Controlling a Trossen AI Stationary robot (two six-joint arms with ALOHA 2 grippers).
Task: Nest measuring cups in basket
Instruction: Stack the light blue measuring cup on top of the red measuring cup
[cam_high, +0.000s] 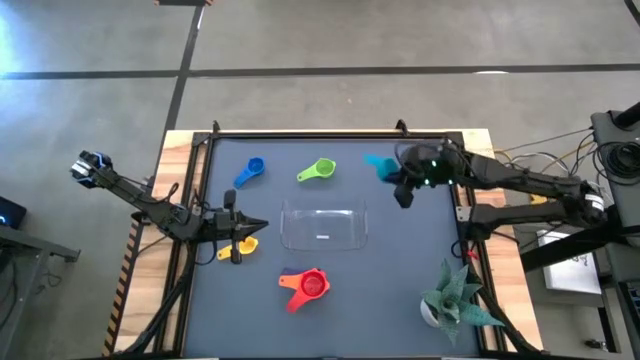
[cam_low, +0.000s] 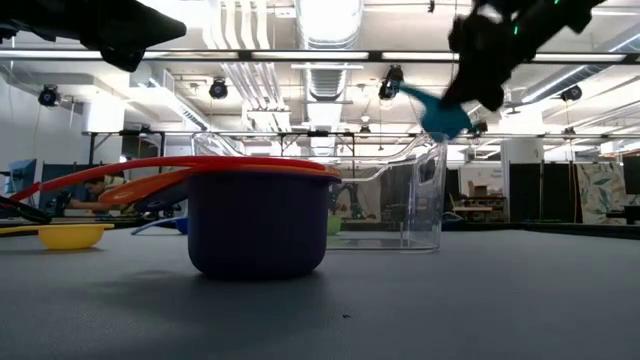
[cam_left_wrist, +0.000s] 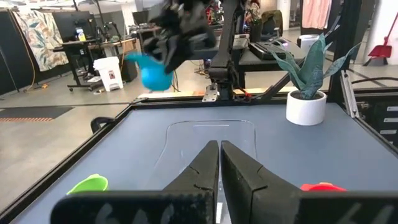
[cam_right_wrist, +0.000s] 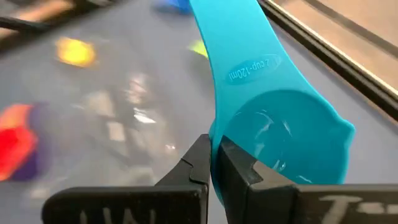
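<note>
Between our right gripper's (cam_right_wrist: 212, 163) pinched fingers sits the light blue cup (cam_right_wrist: 280, 134), raised off the table beyond the basket (cam_high: 322, 226); our left gripper (cam_left_wrist: 219, 163), fingers together, waits near the yellow cup (cam_high: 243, 246).

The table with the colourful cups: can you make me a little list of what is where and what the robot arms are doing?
right gripper: shut on the light blue cup, lifted off the table, beside the basket, not over it
left gripper: shut, holding nothing, next to the yellow cup
basket: clear, mid-table, no cup in it
dark blue cup: on the table, far side
green cup: on the table, far side
red cup: near side, stacked with an orange cup and a purple cup
plant: near right corner
</note>
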